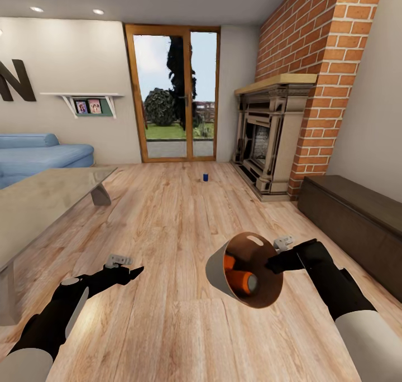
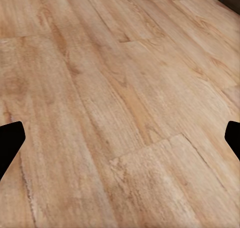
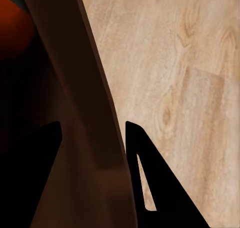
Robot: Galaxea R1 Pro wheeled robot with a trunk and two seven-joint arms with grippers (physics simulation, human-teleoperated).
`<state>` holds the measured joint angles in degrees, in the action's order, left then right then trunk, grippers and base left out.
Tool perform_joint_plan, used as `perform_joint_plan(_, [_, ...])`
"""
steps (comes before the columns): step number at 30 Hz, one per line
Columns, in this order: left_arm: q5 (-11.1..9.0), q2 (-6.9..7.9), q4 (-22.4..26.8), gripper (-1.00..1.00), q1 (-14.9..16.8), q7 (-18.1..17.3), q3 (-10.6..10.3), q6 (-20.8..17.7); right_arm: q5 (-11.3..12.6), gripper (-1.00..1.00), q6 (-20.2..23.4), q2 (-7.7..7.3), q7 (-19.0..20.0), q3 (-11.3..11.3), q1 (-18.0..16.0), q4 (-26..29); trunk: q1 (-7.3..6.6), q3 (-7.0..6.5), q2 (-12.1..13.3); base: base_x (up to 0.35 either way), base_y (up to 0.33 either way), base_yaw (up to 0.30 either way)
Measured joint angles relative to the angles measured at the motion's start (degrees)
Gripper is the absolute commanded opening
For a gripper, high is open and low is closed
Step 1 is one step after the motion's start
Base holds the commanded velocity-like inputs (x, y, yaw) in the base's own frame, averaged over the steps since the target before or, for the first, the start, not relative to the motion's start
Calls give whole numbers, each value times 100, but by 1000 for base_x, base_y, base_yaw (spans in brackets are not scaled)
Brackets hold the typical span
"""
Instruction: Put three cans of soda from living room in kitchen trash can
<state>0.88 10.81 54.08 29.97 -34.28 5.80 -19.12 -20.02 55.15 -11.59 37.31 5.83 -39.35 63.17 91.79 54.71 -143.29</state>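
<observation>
Living room wood floor (image 1: 167, 231): blue can (image 1: 205, 177) stands before glass door. Right gripper (image 1: 277, 263) clamps tilted trash can (image 1: 245, 270) rim; orange cans (image 1: 243, 280) inside. Left gripper (image 1: 131, 270) spread, empty, beside table (image 1: 39, 203).

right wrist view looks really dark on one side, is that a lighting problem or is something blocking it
Blocking: in the right wrist view the trash can wall sits between the fingers, its shaded inside taking that side. The head view is evenly lit; the right gripper grips the rim.

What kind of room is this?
Most likely a living room: a blue sofa, a dark fireplace under a red-brick chimney, and a glass garden door.
</observation>
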Motion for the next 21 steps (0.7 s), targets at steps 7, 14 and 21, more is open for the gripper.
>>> perform_joint_plan(7, [0,0,2,100,-3,0,0,0,24,-100,7,-98,64,-2,0,-1,0,0,0,0,0,0])
perform_joint_plan(14, [0,0,6,100,0,0,0,0,54,-100,13,-282,264,-44,-27,1,0,0,0,0,0,0])
perform_joint_plan(21, [0,0,6,100,1,-1,0,4,69,-100,11,-383,472,-229,-42,-5,0,0,0,0,0,0])
